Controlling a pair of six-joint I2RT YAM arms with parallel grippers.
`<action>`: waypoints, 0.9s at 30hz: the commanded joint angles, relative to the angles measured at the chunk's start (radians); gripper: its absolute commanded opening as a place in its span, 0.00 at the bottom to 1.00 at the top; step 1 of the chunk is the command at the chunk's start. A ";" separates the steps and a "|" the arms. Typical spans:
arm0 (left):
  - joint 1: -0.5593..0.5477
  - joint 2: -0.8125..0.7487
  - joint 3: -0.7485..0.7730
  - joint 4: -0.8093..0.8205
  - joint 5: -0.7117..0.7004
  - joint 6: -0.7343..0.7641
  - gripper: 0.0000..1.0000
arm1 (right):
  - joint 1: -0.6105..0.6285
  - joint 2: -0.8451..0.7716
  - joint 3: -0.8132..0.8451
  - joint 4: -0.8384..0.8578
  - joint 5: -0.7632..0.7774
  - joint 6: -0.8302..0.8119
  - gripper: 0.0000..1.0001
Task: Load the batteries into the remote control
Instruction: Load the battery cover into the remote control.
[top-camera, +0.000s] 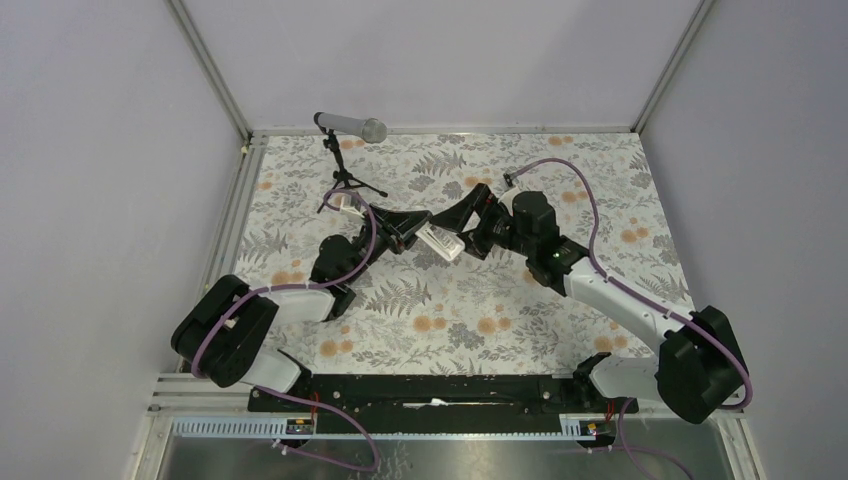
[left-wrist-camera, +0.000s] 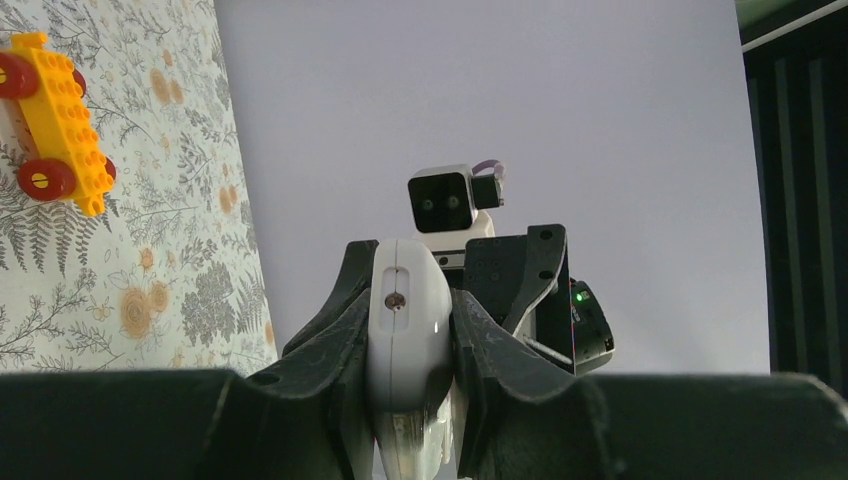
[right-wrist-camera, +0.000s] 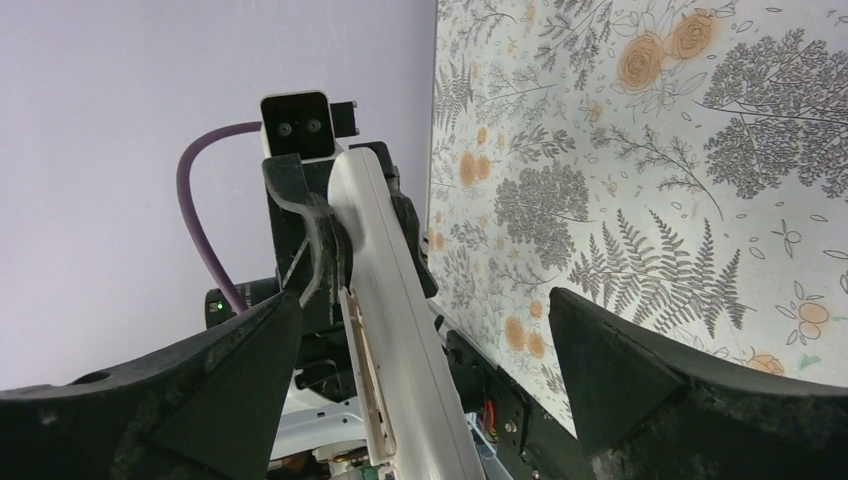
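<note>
The remote control (top-camera: 441, 242) is a slim white bar held off the table, with my left gripper (top-camera: 412, 233) shut on one end. In the left wrist view its rounded end (left-wrist-camera: 405, 320) is pinched between my two black fingers (left-wrist-camera: 335, 325), at my left gripper (left-wrist-camera: 407, 300). My right gripper (right-wrist-camera: 422, 300) stands open, its fingers (right-wrist-camera: 610, 370) wide on either side of the remote's free end (right-wrist-camera: 390, 300) and not touching it. A long narrow slot shows along the remote's edge. The batteries are out of view.
A microphone on a small tripod (top-camera: 350, 128) stands at the back left of the floral tablecloth (top-camera: 600, 180). A yellow toy car (left-wrist-camera: 55, 120) lies on the cloth.
</note>
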 joint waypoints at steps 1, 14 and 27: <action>0.002 -0.031 -0.002 0.095 0.028 0.019 0.00 | -0.019 0.016 0.015 0.074 -0.056 0.054 0.98; 0.002 0.007 0.037 0.111 0.038 -0.090 0.00 | -0.019 0.014 -0.022 0.065 -0.122 -0.013 0.84; 0.002 0.000 0.049 0.100 0.047 -0.116 0.00 | -0.018 0.078 0.010 0.057 -0.097 -0.035 0.86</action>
